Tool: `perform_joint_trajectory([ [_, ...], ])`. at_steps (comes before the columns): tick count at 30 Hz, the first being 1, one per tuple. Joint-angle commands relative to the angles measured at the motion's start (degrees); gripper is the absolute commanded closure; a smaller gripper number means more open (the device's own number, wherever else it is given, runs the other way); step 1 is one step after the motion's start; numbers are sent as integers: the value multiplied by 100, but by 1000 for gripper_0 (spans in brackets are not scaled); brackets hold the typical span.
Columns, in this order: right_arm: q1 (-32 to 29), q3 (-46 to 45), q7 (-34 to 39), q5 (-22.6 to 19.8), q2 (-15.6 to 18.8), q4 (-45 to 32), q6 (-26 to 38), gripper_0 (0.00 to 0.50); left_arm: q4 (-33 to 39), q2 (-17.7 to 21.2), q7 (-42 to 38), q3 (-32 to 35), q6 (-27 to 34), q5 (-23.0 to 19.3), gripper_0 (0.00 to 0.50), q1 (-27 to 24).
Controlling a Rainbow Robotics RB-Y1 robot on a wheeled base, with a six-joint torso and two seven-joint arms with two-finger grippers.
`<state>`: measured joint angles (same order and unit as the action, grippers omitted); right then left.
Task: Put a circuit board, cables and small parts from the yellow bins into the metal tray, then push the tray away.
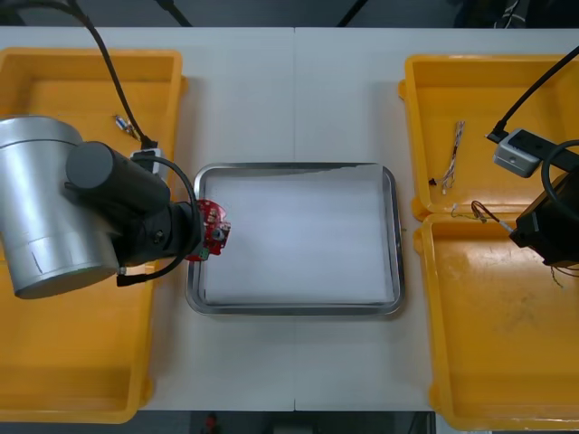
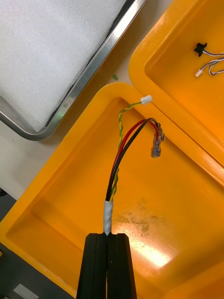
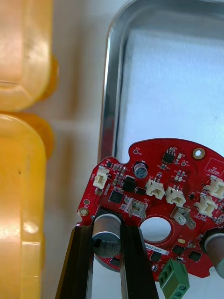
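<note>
My left gripper (image 1: 217, 237) (image 3: 107, 243) is shut on a round red circuit board (image 1: 212, 226) (image 3: 161, 201), its fingers (image 3: 81, 261) clamped on a silver capacitor at the board's edge. It holds the board over the left rim of the metal tray (image 1: 391, 231) (image 3: 109, 93), which is white inside. My right gripper (image 2: 108, 243) is shut on the taped end of a red and yellow cable (image 2: 128, 145) (image 1: 479, 213) with black wires, held above the near right yellow bin (image 1: 507, 362) (image 2: 65, 187).
A blue and white cable (image 1: 451, 155) (image 2: 212, 60) lies in the far right yellow bin (image 1: 425, 108) (image 2: 186, 84). A small metal part (image 1: 121, 123) lies in the far left yellow bin (image 1: 90, 68). The near left bin (image 1: 81, 380) sits under my left arm.
</note>
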<state>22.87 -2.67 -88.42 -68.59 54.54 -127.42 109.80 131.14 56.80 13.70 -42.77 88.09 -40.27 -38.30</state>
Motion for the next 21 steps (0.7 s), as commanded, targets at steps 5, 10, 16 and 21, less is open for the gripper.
perform_joint_trajectory([
  [5, 148, -164, 141, -49, -57, -37, 20, 500, -264, -635, -157, -601, 340, 283, 500, -600],
  [10, 148, -164, 141, -49, -57, -37, 20, 500, -519, -846, -201, -944, 331, 652, 500, -679],
  [16, 148, -164, 141, -49, -57, -37, 20, 500, -712, -925, -236, -1260, 235, 810, 500, -723],
  [21, 148, -164, 141, -49, -57, -37, 20, 500, -721, -1022, -333, -1515, 208, 995, 500, -723],
])
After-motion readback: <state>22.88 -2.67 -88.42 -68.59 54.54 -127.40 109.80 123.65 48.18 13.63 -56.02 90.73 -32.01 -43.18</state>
